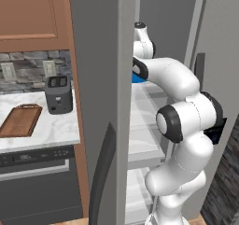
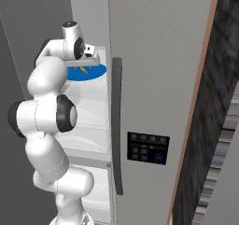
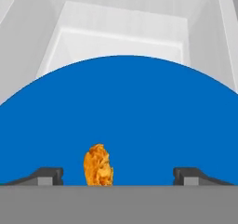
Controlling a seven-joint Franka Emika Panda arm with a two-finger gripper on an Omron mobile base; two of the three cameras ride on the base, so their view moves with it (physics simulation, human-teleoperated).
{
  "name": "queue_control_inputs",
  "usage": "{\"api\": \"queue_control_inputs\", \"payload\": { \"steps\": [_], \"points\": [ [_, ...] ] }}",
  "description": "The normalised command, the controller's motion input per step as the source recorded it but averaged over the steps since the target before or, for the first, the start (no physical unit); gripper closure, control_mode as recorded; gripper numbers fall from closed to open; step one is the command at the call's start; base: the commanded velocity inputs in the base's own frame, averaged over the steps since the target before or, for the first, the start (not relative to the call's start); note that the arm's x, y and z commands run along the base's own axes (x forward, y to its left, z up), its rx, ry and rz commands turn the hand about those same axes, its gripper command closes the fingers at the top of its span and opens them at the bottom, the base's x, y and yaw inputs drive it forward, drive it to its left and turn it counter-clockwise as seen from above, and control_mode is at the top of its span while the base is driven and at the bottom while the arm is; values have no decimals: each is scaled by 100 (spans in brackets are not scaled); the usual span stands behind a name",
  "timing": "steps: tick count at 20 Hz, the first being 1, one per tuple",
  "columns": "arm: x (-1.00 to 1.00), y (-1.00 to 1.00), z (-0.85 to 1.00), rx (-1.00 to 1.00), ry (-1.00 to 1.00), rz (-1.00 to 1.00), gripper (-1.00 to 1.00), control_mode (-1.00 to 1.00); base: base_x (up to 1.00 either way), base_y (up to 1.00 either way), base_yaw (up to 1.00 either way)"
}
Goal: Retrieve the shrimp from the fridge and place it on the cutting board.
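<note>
The fridge (image 1: 100, 79) occupies the centre of the left base view with its left door swung open; white shelves are visible inside, and the arm reaches into the upper compartment at upper centre of the frame. In the right base view the gripper (image 2: 88, 60) sits at upper left, directly above a round blue dish (image 2: 86, 71) resting on an upper shelf, with small orange marks visible on the dish surface. In the hand view the blue dish (image 3: 121, 116) spans the middle and lower frame, and the shrimp (image 3: 98, 165) lies on it at lower centre, left of the midline. The two dark finger tips (image 3: 46, 175) stand wide apart at the lower left and lower right of the hand view, released, with the shrimp between them and nearer the left tip; neither tip touches it. The cutting board (image 1: 21, 120) lies flat on the white marble counter (image 1: 51, 126) at centre left of the left base view, its handle slot at the far end. A black toaster (image 1: 59, 94) stands just beside the board, to its right, near the fridge wall. A dark dishwasher front (image 1: 37, 182) sits below the counter at lower left.
</note>
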Motion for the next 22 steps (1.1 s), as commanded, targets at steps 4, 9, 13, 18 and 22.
{"api": "queue_control_inputs", "payload": {
  "steps": [4, 9, 13, 18, 22],
  "points": [
    [0, 0, -29, 6, 5, 0, 100, -100, 0, 0, 0],
    [0, -4, -27, 6, 5, 0, 100, -100, 0, 0, 0],
    [0, -6, -15, 3, 2, 0, 100, -100, 0, 0, 0],
    [0, 0, 0, 0, -6, 0, 100, -100, 0, 0, 0],
    [0, 2, 0, 0, -17, -2, 100, -100, 0, 0, 0]
  ]
}}
